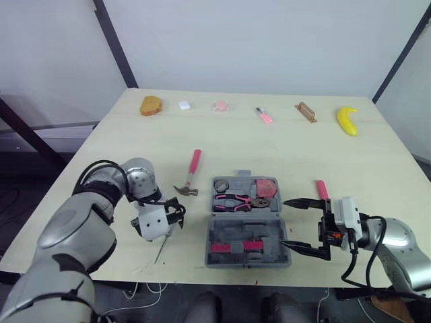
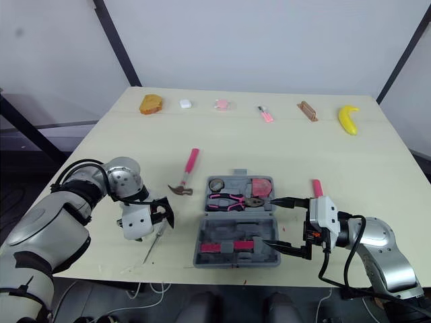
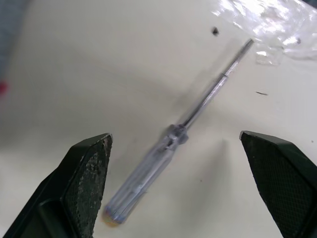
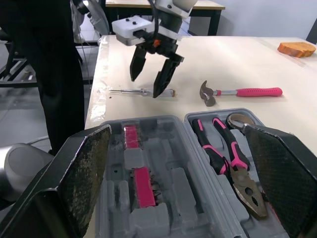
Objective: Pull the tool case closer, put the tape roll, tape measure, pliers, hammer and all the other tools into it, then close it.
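1. Left gripper (image 4: 146,84): released, holding nothing. The two black fingers have cross-hatched pads and stand spread, pointing down at the table (image 1: 101,155) near its front left edge. They stand one on each side of the screwdriver (image 3: 168,148). Contact between the pads and the tool cannot be determined.

2. Screwdriver: clear plastic handle and a thin metal shaft, lying flat on the pale table top. In the head views it is partly covered by the left gripper.

3. Hammer (image 1: 191,175): pink handle and dark metal claw head. It lies flat on the table between the left gripper and the tool case (image 1: 268,232), clear of both.

4. Tool case: grey moulded plastic, open flat near the front edge at table centre.
   - The far half holds the ring-shaped tape roll (image 1: 225,184), the pliers (image 1: 237,200) with pink and black grips, and a pink blocky item (image 1: 266,186) that cannot be identified.
   - The near half has shaped recesses holding pink inserts (image 1: 232,246). Their type is hard to make out.

5. Right gripper (image 1: 283,223): spread wide and empty. Its fingertips point at the right side of the case, one at each half.

6. Pink-handled tool (image 1: 322,190): lies on the table right of the case. Its near end is hidden behind the right gripper.

7. Far edge: a yellow banana (image 1: 347,120) lies at the right end of a row of small objects.
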